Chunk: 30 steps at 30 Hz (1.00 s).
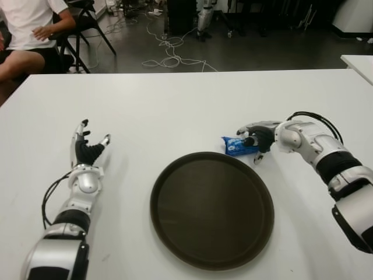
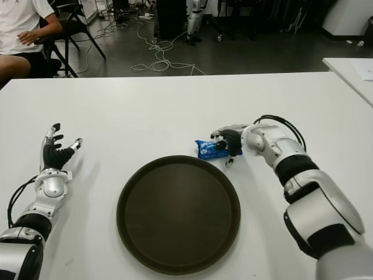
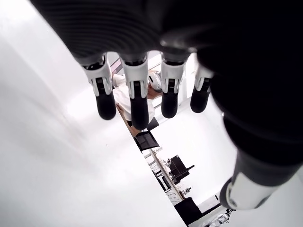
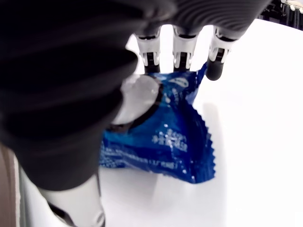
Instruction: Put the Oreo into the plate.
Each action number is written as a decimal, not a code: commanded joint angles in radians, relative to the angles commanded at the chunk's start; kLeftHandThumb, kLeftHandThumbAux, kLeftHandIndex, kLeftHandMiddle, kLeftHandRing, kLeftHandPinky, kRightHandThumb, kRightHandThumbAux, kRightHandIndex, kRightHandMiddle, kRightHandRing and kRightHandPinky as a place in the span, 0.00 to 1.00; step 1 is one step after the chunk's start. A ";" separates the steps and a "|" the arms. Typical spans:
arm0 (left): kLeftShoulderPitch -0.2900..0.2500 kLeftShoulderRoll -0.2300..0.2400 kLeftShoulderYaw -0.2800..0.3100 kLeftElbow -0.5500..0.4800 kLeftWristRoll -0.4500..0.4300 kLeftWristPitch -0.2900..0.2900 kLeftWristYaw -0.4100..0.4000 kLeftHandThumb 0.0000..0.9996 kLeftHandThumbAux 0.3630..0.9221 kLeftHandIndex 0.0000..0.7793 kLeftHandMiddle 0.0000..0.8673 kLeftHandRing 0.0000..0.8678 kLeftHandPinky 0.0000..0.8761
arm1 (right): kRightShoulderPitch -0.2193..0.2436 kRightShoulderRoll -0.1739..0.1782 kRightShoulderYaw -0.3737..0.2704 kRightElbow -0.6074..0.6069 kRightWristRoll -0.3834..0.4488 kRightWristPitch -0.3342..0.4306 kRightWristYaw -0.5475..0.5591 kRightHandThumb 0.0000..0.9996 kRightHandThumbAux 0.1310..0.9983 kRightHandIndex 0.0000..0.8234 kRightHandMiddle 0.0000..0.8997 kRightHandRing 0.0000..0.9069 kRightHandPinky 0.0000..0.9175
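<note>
The blue Oreo packet [image 1: 238, 146] lies on the white table [image 1: 175, 111], just beyond the far right rim of the round dark brown plate [image 1: 212, 209] and outside it. The right hand [image 1: 256, 138] is at the packet's right end. In the eye views the fingers [image 2: 220, 133] curl over the packet's far edge and the thumb is off it, on its near side, but these views do not resolve how firm the contact is.

The right wrist view supplies that detail: three fingertips [image 4: 180, 53] press on the far edge of the wrapper [image 4: 163, 137], the thumb is held apart from it, and the crimped edge of the wrapper rests flat on the table surface. The hand is still open around the packet, which is not lifted. The same view shows a sliver of the plate rim at the frame edge, close to the packet.

The left hand [image 1: 86, 149] shows left of the plate, well apart from it, with fingers extended upward. The left wrist view confirms four fingers [image 3: 137, 94] straight and separated, the thumb spread aside, nothing between them.

The eye views show the background: a seated person [image 1: 29, 35] at the far left corner, and cables [image 1: 169, 49] on the floor beyond the table.
</note>
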<state>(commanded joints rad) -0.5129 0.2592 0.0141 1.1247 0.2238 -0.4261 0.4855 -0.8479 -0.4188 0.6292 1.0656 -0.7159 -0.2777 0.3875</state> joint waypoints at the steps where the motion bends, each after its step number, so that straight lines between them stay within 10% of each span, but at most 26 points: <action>1: 0.000 0.000 0.000 0.000 0.000 0.002 0.000 0.25 0.62 0.09 0.15 0.18 0.23 | 0.000 0.002 -0.001 0.002 0.002 0.001 -0.001 0.00 0.84 0.15 0.15 0.15 0.10; 13: 0.002 0.000 0.003 -0.002 -0.005 -0.005 -0.009 0.24 0.63 0.09 0.14 0.15 0.17 | 0.005 0.003 -0.004 0.008 0.004 -0.026 -0.053 0.00 0.83 0.16 0.16 0.16 0.12; 16: 0.003 -0.001 0.001 -0.004 -0.003 -0.008 -0.008 0.24 0.63 0.08 0.14 0.15 0.16 | 0.019 -0.002 -0.011 0.008 0.002 -0.056 -0.145 0.02 0.87 0.30 0.25 0.25 0.24; 19: 0.005 -0.002 0.001 -0.006 -0.004 -0.011 -0.007 0.23 0.62 0.09 0.14 0.15 0.16 | 0.028 -0.001 -0.017 0.013 0.004 -0.072 -0.213 0.47 0.75 0.44 0.38 0.38 0.40; 21: 0.005 -0.002 0.002 -0.008 -0.005 -0.011 -0.007 0.24 0.63 0.09 0.14 0.15 0.17 | 0.034 0.002 -0.024 0.017 0.010 -0.073 -0.248 0.57 0.72 0.48 0.44 0.46 0.47; 30: 0.005 -0.005 0.006 -0.011 -0.008 0.006 -0.003 0.23 0.61 0.09 0.14 0.15 0.17 | 0.054 0.027 -0.058 0.022 0.024 -0.027 -0.381 0.69 0.68 0.52 0.68 0.70 0.72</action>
<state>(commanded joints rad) -0.5080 0.2542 0.0203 1.1132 0.2158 -0.4201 0.4827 -0.7934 -0.3916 0.5713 1.0877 -0.6920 -0.3048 0.0062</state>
